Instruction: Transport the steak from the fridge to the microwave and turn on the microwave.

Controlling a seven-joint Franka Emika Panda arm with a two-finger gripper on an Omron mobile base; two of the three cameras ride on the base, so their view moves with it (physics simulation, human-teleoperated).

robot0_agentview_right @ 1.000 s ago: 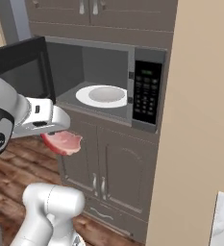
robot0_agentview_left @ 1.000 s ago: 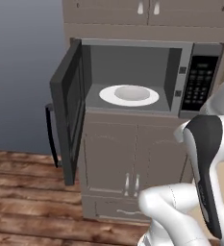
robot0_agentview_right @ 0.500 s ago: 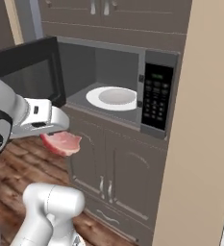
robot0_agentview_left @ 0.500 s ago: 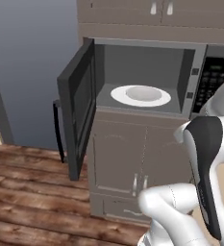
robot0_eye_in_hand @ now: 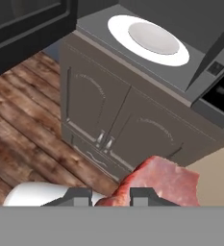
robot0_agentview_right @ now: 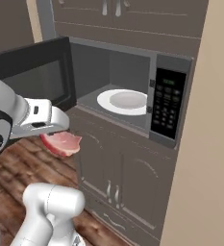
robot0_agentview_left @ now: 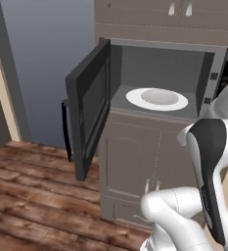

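Floor [robot0_agentview_left: 32,196]: dark brown wood planks, lower left of left base view. Grey-brown cabinet doors [robot0_agentview_right: 118,173] w/ small metal handles, centre of right base view; upper cabinets [robot0_agentview_left: 149,19] along top. Blue-grey wall [robot0_agentview_left: 42,63] upper left; beige panel [robot0_agentview_right: 205,144] down right edge.

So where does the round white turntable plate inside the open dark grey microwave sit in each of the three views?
Left base view: round white turntable plate right of centre, upper half, on the microwave floor behind the swung-open door.
Right base view: plate at centre, just left of the black keypad panel.
Hand view: plate at top, right of centre, above the cabinet doors.
Shared landmark: the pair of grey cabinet doors directly under the microwave.
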